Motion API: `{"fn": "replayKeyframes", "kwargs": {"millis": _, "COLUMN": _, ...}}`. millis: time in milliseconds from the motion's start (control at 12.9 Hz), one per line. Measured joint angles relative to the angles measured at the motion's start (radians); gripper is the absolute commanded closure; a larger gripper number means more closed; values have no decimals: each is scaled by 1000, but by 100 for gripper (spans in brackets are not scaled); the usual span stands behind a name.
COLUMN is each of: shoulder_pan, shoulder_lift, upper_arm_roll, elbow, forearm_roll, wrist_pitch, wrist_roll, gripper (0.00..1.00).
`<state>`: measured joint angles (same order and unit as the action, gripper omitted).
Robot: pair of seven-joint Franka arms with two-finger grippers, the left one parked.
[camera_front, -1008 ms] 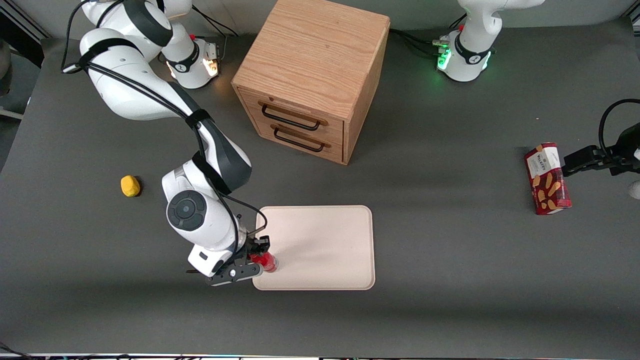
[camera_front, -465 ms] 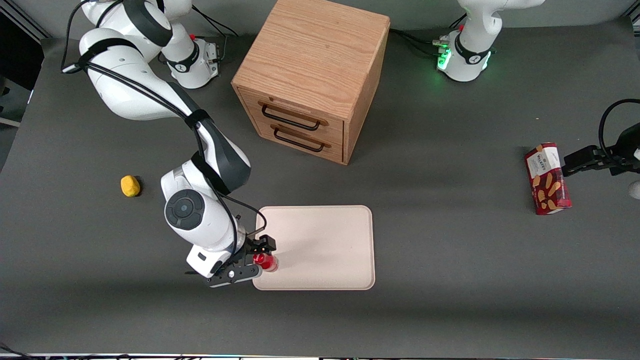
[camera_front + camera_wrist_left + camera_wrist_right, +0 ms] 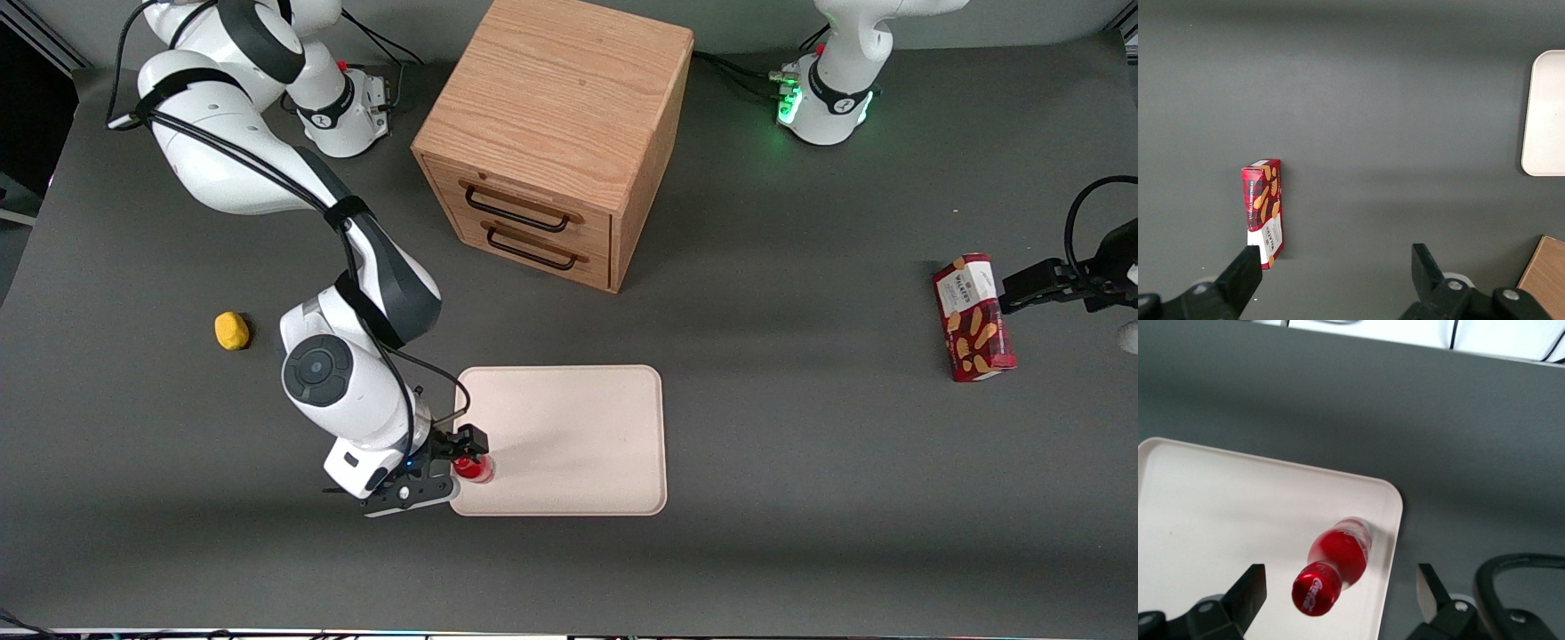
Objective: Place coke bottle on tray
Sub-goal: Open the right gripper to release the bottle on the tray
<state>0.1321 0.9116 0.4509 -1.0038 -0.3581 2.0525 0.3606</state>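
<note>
Coke bottle standing on the tray's corner, claw spread above it.

The coke bottle is small, glossy red plastic with a red cap carrying white script lettering; it stands upright on the smooth, pale cream tray, close to its rounded, low-rimmed corner at the working arm's end. The claw hovers over the bottle, released, its dark fingers wide on either side and not touching it. On the matte grey counter sit a grained wooden drawer cabinet with two black handles, a yellow lump, and a red tartan biscuit box, lettering unreadable.
</note>
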Motion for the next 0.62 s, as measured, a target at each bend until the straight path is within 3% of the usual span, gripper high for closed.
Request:
{"fn": "replayKeyframes", "kwargs": {"millis": 233, "shoulder_pan": -33, "shoulder_lift": -70, "upper_arm_roll": -4, "elbow": 2, "forearm_roll": 41, "wrist_pitch": -70, "wrist_roll": 10, "gripper": 0}}
{"fn": "replayKeyframes", "kwargs": {"millis": 620, "shoulder_pan": -59, "shoulder_lift": -267, "upper_arm_roll": -225, "elbow": -52, "forearm_roll": 332, "wrist_pitch": -248, "wrist_roll": -34, "gripper": 0}}
